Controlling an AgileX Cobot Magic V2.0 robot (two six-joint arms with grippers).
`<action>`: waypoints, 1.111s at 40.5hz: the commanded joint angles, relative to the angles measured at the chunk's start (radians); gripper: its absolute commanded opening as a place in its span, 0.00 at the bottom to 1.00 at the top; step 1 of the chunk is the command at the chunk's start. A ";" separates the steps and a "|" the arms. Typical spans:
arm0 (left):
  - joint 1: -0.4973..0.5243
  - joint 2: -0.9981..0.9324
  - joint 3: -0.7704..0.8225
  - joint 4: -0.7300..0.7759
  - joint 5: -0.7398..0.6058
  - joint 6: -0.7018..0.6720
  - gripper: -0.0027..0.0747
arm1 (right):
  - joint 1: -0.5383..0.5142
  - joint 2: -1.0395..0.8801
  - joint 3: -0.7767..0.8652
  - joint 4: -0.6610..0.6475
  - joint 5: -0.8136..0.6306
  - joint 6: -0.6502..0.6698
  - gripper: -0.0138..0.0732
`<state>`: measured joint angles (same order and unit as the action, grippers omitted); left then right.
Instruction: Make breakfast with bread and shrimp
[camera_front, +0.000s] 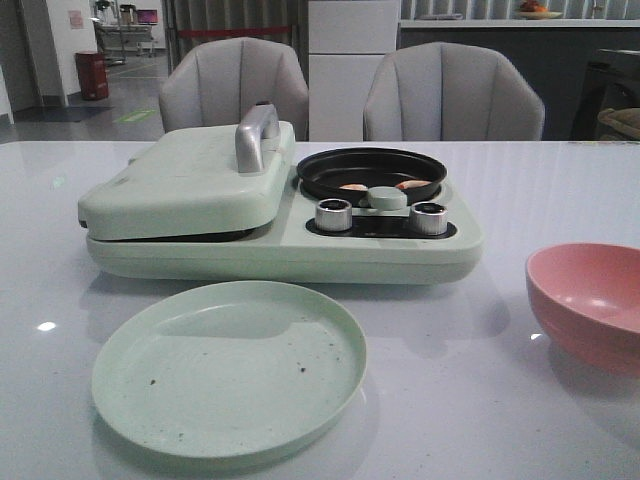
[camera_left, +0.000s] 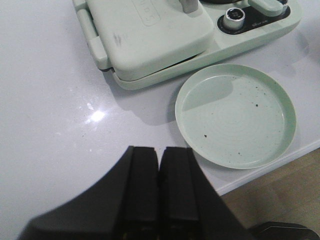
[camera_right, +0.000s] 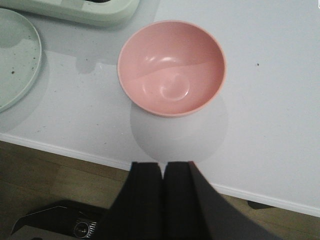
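Two grey chairs (camera_front: 233, 88) are seen behind the white worktop (camera_front: 560, 190), where the shrimp (camera_front: 352, 187) lie in the black pan (camera_front: 370, 171); the left tool (camera_left: 159, 165) is shown closed and empty, as is the right tool (camera_right: 163, 175) near the pink bowl (camera_right: 171, 67).

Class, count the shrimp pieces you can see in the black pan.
2: one shrimp left of the pan's handle, another to its right; more may be hidden.

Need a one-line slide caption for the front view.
Closed breakfast maker, shrimp in its pan, bare green plate in front.
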<state>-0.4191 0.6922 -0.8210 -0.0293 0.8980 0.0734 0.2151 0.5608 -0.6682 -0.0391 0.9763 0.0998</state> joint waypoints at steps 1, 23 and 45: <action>-0.007 -0.004 -0.025 0.001 -0.072 -0.011 0.16 | -0.003 0.000 -0.025 -0.016 -0.052 -0.001 0.20; 0.067 -0.108 0.038 0.029 -0.151 0.008 0.16 | -0.003 0.000 -0.025 -0.016 -0.052 -0.001 0.20; 0.342 -0.632 0.698 -0.005 -0.759 0.008 0.16 | -0.003 0.000 -0.025 -0.014 -0.052 -0.001 0.20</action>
<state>-0.0874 0.0935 -0.1442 -0.0226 0.2947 0.0837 0.2151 0.5608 -0.6682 -0.0391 0.9763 0.0998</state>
